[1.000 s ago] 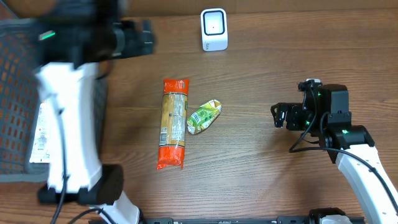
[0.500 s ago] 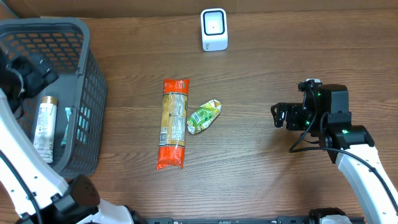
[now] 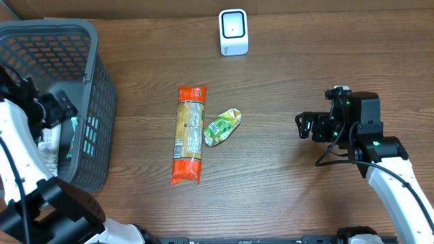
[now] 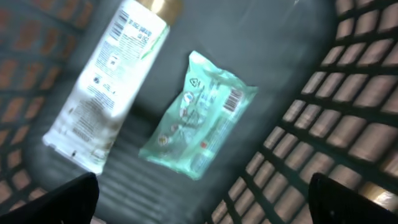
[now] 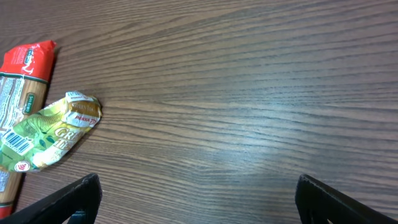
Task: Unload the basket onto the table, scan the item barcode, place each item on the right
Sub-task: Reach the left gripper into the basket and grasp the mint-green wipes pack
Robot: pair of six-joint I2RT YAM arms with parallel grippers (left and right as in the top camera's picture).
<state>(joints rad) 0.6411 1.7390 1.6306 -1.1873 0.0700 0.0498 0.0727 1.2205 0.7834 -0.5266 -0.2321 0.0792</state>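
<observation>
The left jaws stand wide apart with nothing between them, their dark tips showing only at the bottom corners of the left wrist view. Straight below them, on the floor of the basket [image 3: 102, 102], lies a mint packet [image 4: 198, 115], flat and slanted, with a barcode near its upper right end. Just beside it on the left lies a white tube [image 4: 102, 93] with a gold cap. This view is blurred, so I cannot tell whether the two touch. The basket's grid wall rises close on the right. The right jaws are also spread wide and empty, hanging over bare bench [image 5: 249, 93]. A green pouch [image 5: 46, 130] lies well off to their left, barcode side up, its end touching a long pack [image 5: 18, 81] with orange ends. From overhead these two lie mid-bench, between the basket and the right jaws. The white scanner [image 3: 233, 32] stands at the far edge, well apart from both jaws.
</observation>
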